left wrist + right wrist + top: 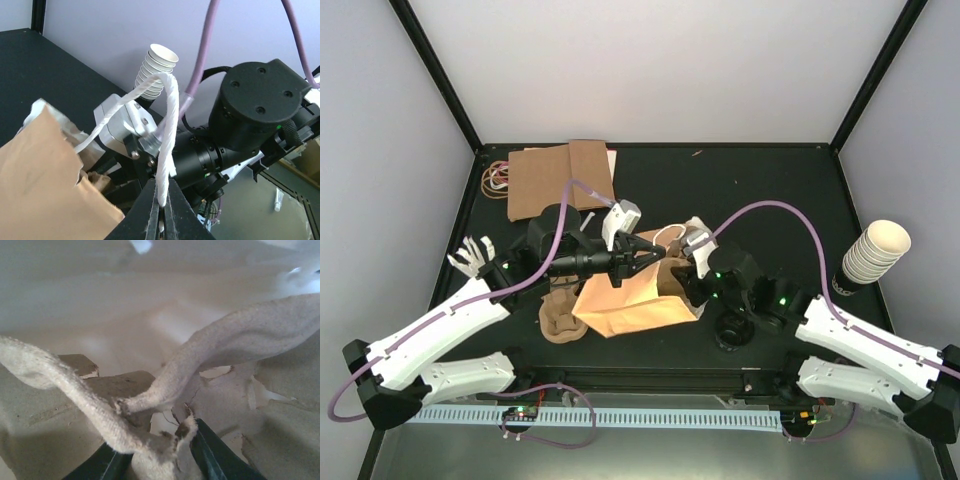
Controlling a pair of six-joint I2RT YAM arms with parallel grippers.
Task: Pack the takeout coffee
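Black table top (760,190) fills the view from above, with pale walls around it. One small dark cup with a round black lid (732,330) sits near the front, just beside the right arm and outside the brown paper bag (630,300). I think the cup stands up, its long way pointing up and its lid on top. It is likely light, with thin sides that squash and a smooth, slippery lid, so hold it gently around the side, under the lid. From the left wrist, the left gripper (162,200) is pinched tight on the bag's white twisted string handle (167,125); a stack of cream paper cups (157,65) stands behind. No dark cup shows here. From the right wrist, inside the bag, the right gripper (157,455) is part open around a fuzzy twisted paper handle (235,350). No cup shows here either.
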